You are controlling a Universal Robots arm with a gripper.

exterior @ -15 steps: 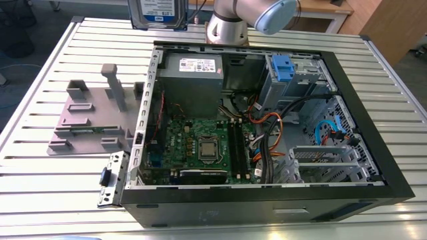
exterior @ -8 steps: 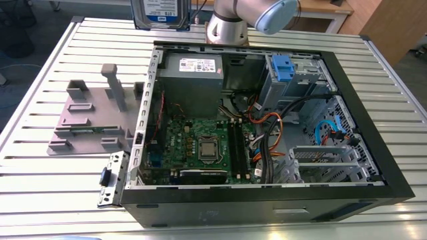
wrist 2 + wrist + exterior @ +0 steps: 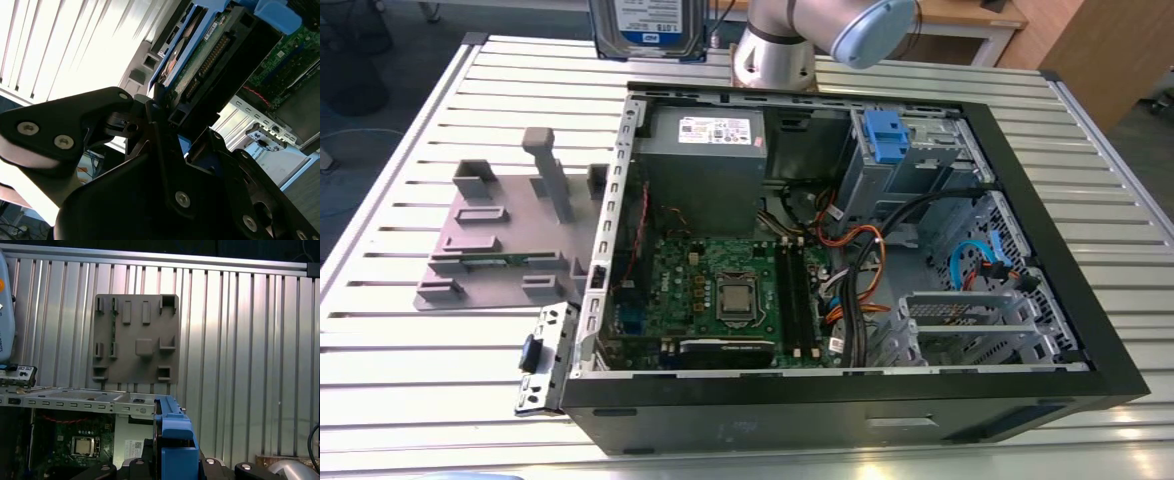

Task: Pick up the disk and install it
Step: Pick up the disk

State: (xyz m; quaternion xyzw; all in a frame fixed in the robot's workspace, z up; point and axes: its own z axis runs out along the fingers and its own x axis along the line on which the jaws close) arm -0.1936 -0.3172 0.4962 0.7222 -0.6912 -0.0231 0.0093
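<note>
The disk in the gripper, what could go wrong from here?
1. The gripper holds the disk at its blue plastic frame, in the air; if the frame slips, the disk may drop onto the open computer case.
2. Loose orange and black cables lie beside the drive bay and might snag the disk if it goes there.

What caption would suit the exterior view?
Robot arm holds the disk above the slatted table, beyond the open computer case.

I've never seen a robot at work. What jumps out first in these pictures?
The open computer case on the slatted table, its green board bared, dominates the exterior view. At that view's top edge hangs the disk, and in the first wrist view the gripper clasps its blue bracket.
</note>
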